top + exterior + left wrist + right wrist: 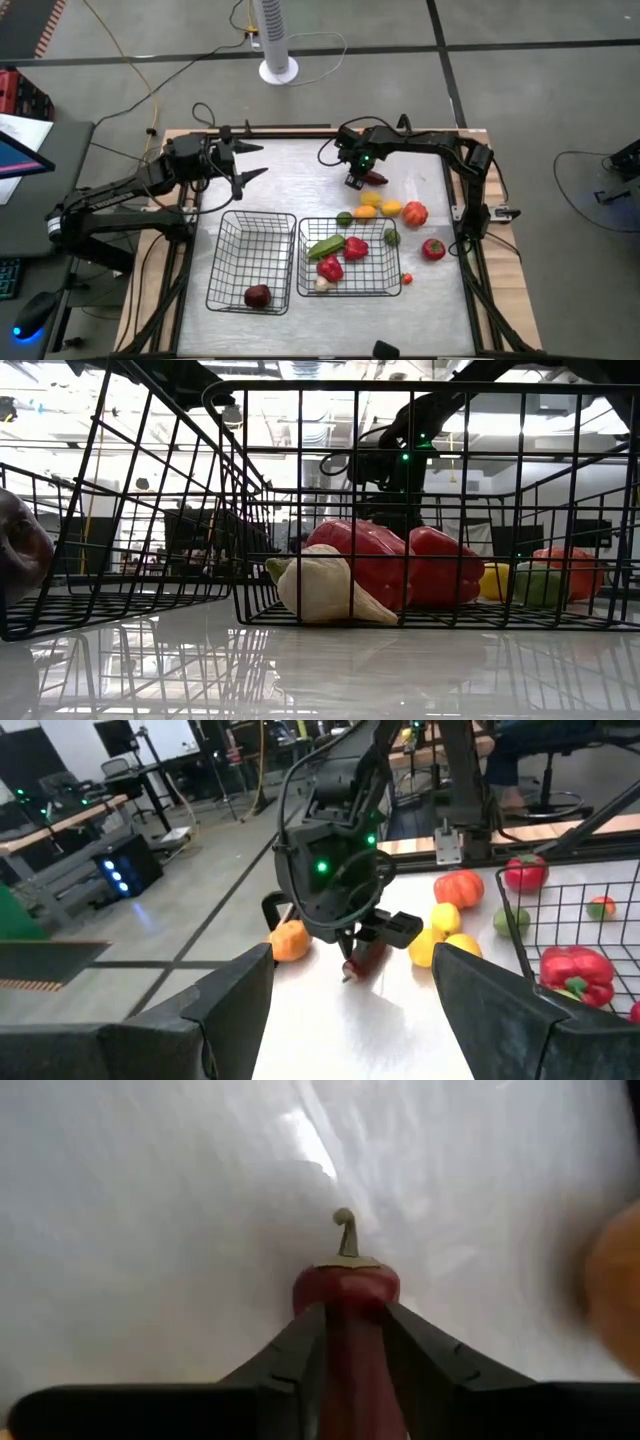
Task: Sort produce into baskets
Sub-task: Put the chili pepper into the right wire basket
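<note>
My right gripper point(358, 180) is at the table's far middle, part open over a small dark red pepper point(345, 1292) with a short stem. My left gripper point(254, 160) hovers open and empty at the far left, pointing toward it. Two black wire baskets stand near the front. The left basket point(222, 262) holds one dark red piece point(258, 296). The right basket point(392, 285) holds red peppers point(340, 258), a green piece point(325, 245) and a white bulb point(320, 590). Several loose pieces lie right of my right gripper. My right gripper's two fingers are over the dark red pepper's body just behind its stem end point(345, 1320). The fingers come from above, pointing down and along the pepper. The pepper is below them, stem end point(348, 976) out beyond the fingertips; whether it touches the table I cannot tell.
Loose produce lies beyond the right basket: yellow and orange pieces point(370, 205), a red-orange tomato point(415, 213), green pieces point(391, 237), a red piece point(433, 249) and a small one point(407, 279). An orange piece point(290, 940) lies beside my right gripper. Bare tabletop lies at the far middle.
</note>
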